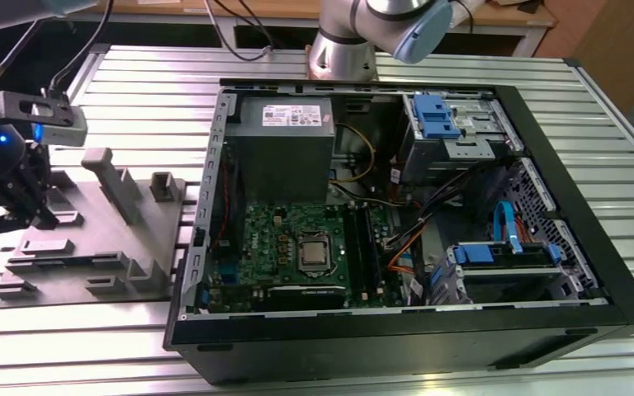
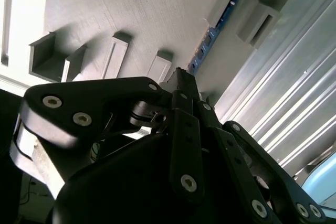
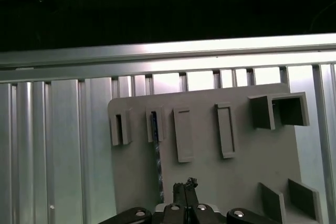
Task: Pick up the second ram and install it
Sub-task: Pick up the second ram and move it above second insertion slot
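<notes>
Dark second ram [image 3: 156, 161] sits edgewise — long axis seemingly toward end effector [image 3: 185, 185].

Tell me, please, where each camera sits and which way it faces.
Exterior view: off the arm, looking down on the open computer case, grey tray and arm.
First wrist view: on the wrist, looking past the gripper onto the tray.
Second wrist view: on the wrist, looking along the gripper's links at the tray.
Shared: both wrist views show the second ram in the tray.
</notes>
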Controlling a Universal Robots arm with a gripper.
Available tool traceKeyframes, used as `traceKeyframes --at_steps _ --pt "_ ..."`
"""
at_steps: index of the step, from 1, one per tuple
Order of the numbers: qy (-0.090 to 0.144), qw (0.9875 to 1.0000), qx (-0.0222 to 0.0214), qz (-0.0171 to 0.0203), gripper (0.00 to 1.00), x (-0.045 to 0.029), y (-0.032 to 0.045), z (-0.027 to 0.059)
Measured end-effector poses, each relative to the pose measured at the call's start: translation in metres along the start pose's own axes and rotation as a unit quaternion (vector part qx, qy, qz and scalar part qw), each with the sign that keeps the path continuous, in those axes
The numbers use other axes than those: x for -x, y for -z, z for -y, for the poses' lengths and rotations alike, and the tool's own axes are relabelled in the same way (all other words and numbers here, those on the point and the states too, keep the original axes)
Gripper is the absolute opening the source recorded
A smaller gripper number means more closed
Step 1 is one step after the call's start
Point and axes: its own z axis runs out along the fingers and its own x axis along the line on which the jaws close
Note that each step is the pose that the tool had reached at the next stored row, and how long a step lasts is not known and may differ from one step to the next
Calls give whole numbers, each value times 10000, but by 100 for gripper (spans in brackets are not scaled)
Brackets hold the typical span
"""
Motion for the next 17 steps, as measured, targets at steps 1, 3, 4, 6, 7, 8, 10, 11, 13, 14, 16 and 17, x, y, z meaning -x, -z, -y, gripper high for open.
traceKeyframes --at_steps 1,3,4,6,7,8,10,11,13,14,16,17 --pt "3 10000 0 0 10 -7 -17 -5" --pt "11 10000 0 0 10 -18 -53 -10" --pt "15 10000 0 -1 10 -23 -70 -12" --pt "24 10000 0 -1 10 -33 -99 -17" --pt "34 10000 1 -1 10 -38 -104 -27" --pt "45 10000 1 -2 10 -42 -110 -36" --pt "73 10000 2 -3 10 -52 -124 -46" --pt "90 10000 2 -3 10 -58 -131 -47" --pt "131 9999 3 -4 10 -69 -146 -48" --pt "157 9999 4 -6 10 -77 -153 -48" --pt "207 9998 6 -8 10 -92 -170 -45" --pt "248 9997 7 -9 10 -93 -180 -45"
